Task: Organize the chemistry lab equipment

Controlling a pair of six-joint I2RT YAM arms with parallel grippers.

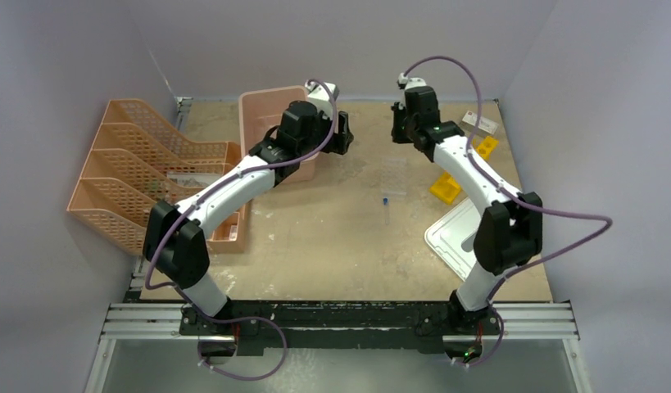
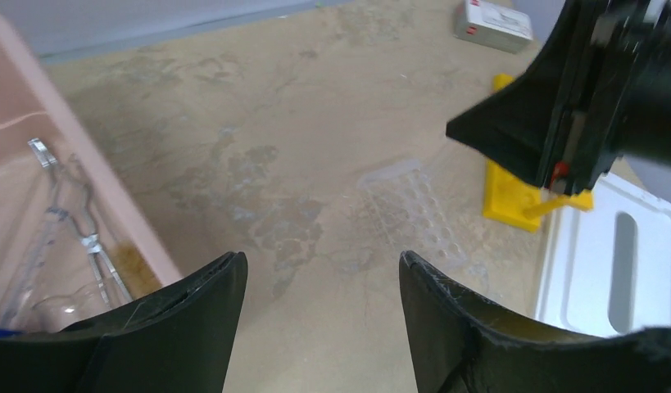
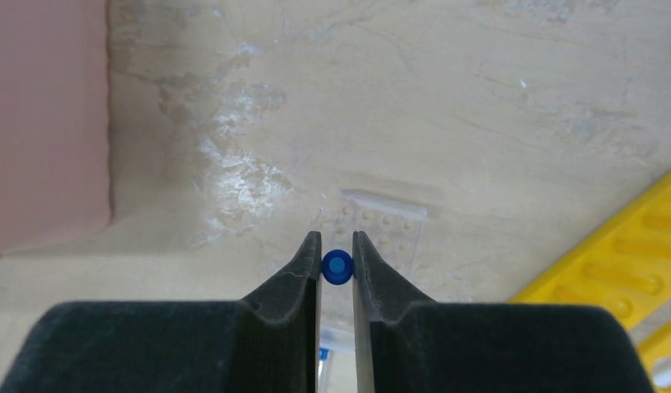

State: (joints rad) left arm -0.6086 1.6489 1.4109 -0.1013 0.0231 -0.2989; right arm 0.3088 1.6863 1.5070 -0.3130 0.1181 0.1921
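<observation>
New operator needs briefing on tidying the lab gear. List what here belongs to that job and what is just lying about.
Job: clear rack, yellow holed rack, gripped blue-capped tube, loose blue-capped tube, clear items in the pink bin.
Lying about: orange mesh file trays, the pink bin itself, white lid, small white box.

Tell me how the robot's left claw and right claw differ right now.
The left gripper's jaws stand wide apart and hold nothing; the right gripper's jaws are nearly together, pinching a blue-capped tube. The left gripper is beside the pink bin; the right gripper points toward the clear rack. Both are black with two fingers.
</observation>
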